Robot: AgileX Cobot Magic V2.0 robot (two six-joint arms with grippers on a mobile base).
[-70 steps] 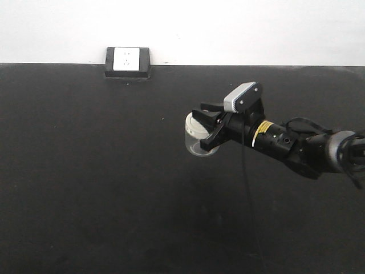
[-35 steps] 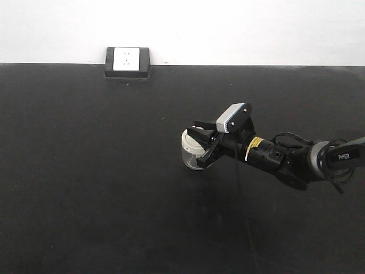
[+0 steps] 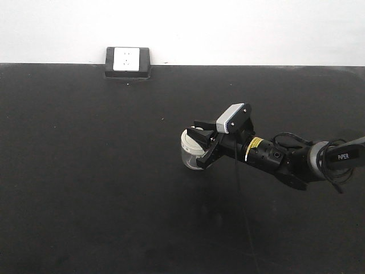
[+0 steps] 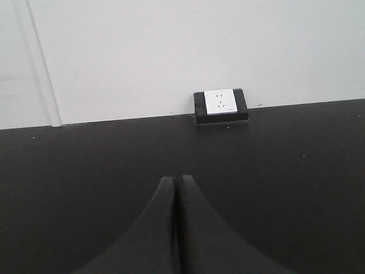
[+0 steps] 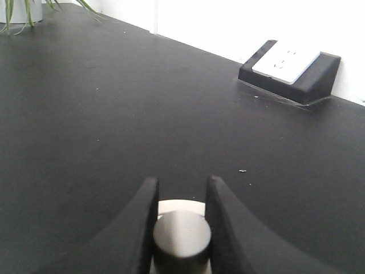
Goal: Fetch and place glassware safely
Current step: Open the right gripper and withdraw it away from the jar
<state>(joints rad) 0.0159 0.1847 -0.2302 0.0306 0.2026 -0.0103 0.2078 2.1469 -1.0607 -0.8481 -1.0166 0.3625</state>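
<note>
The glassware, a small squat clear jar (image 3: 190, 155) with a cream-white lid, stands on the black table (image 3: 85, 171) right of centre. My right gripper (image 3: 201, 147) reaches in from the right and is shut on the jar at its lid. In the right wrist view the two black fingers (image 5: 141, 217) press on either side of the round knob (image 5: 181, 235), with the lid's edge (image 5: 181, 204) just beyond. My left gripper (image 4: 175, 180) is shut and empty, raised over bare table; it does not show in the front view.
A black socket box with a white face (image 3: 127, 61) sits at the table's back edge against the white wall; it also shows in the left wrist view (image 4: 220, 105) and the right wrist view (image 5: 291, 68). Plant leaves (image 5: 23, 8) are at the far left corner.
My right gripper moved down and slightly left with the jar, from raised above the table to resting on it. In the last half second almost nothing moved.
</note>
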